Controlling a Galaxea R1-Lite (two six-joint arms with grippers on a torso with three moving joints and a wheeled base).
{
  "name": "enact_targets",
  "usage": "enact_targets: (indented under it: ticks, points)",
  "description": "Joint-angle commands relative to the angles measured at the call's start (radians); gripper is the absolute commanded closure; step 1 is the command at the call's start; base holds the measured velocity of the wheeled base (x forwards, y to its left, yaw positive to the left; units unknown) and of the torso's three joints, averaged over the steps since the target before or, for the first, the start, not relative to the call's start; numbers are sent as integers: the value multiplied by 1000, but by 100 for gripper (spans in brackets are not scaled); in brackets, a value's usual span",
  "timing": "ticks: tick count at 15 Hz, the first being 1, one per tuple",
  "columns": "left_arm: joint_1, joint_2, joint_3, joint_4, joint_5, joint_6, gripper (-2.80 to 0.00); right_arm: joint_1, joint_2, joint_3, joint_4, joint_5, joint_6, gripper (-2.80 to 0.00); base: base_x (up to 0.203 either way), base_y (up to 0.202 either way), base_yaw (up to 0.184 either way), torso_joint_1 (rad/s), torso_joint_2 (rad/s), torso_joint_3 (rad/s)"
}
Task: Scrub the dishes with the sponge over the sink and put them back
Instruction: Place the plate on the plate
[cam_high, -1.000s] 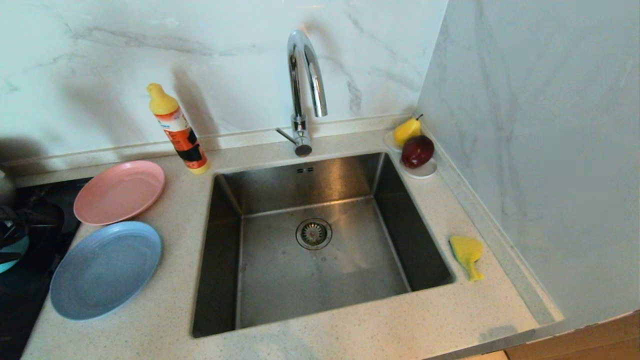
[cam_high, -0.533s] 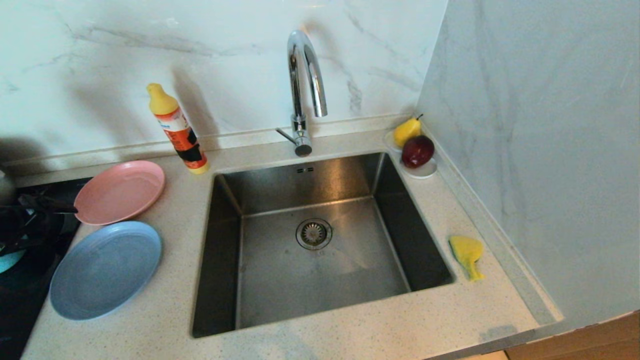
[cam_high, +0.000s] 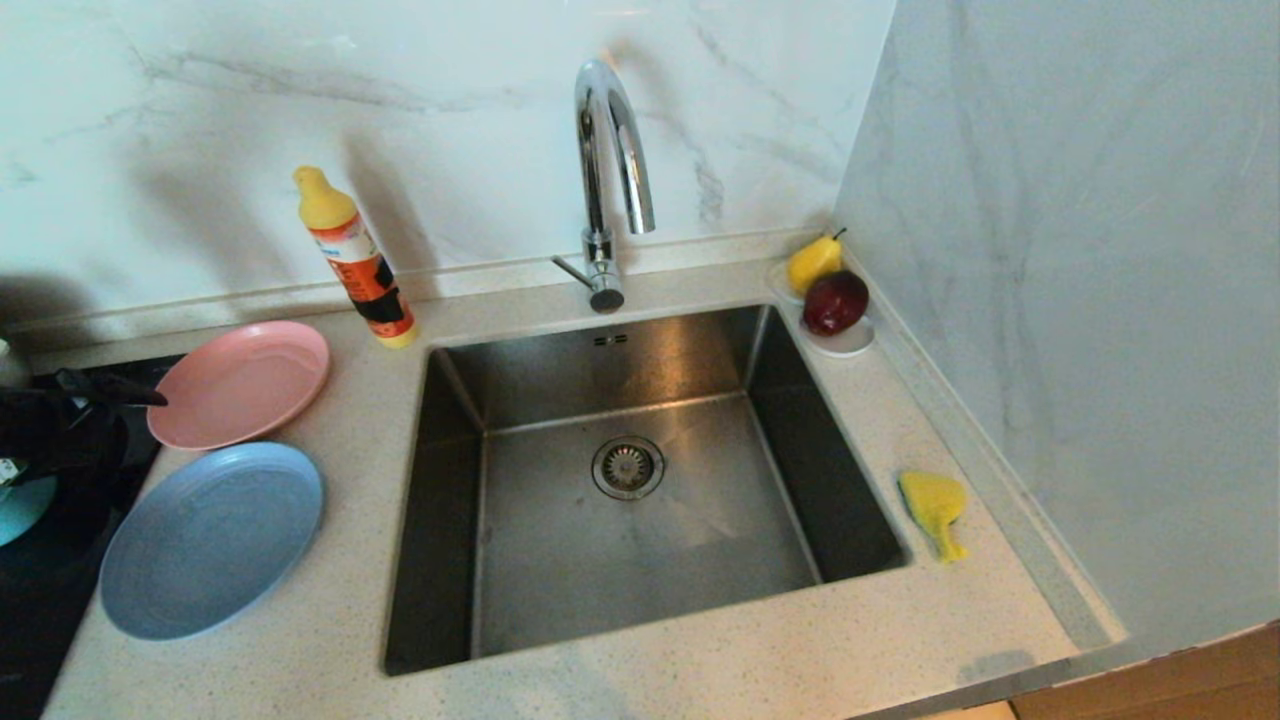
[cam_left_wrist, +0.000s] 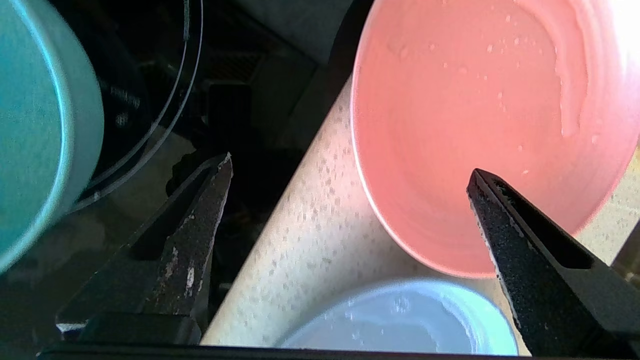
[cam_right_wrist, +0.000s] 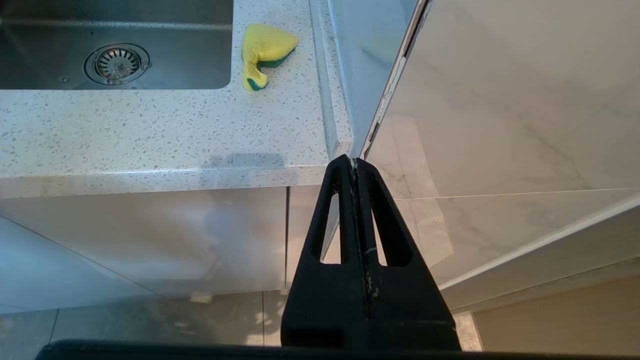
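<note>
Reaching in from the left edge of the head view, your left gripper (cam_high: 120, 395) comes at the round matte pink plate (cam_high: 240, 383) with its jaws spread wide and empty. That makes sense to me: the wrist view shows one finger over the dark cooktop (cam_left_wrist: 150, 100) and the other over the plate's bowl, so the near rim sits between them, ready to be pinched. The large round pale-blue plate (cam_high: 212, 538) lies just in front of the pink one on the speckled stone counter (cam_high: 700, 670), and the small teal bowl (cam_high: 22, 505) peeks in beside your arm. The soft yellow sponge (cam_high: 933, 505) waits right of the square stainless-steel sink (cam_high: 480, 520), handy for your right gripper (cam_right_wrist: 356, 165), which hangs out past the counter edge, shut tight on nothing. Compared with a second ago, your left gripper has pushed further toward the pink plate; everything else has stayed put.
</note>
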Motion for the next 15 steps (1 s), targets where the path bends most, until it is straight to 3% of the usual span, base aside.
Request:
enact_targets:
  ticks: [1, 9, 12, 15]
  points:
    - [-4, 27, -18, -2, -2, 0, -280, 0, 0, 0, 0, 1, -1, 0, 0, 0, 0, 0, 0, 0]
    - [-32, 76, -89, 14, 48, 8, -280, 0, 0, 0, 0, 1, -1, 0, 0, 0, 0, 0, 0, 0]
    - [-46, 90, -105, 15, 110, 67, -280, 0, 0, 0, 0, 1, -1, 0, 0, 0, 0, 0, 0, 0]
    - [-68, 106, -137, 23, 132, 88, -280, 0, 0, 0, 0, 1, -1, 0, 0, 0, 0, 0, 0, 0]
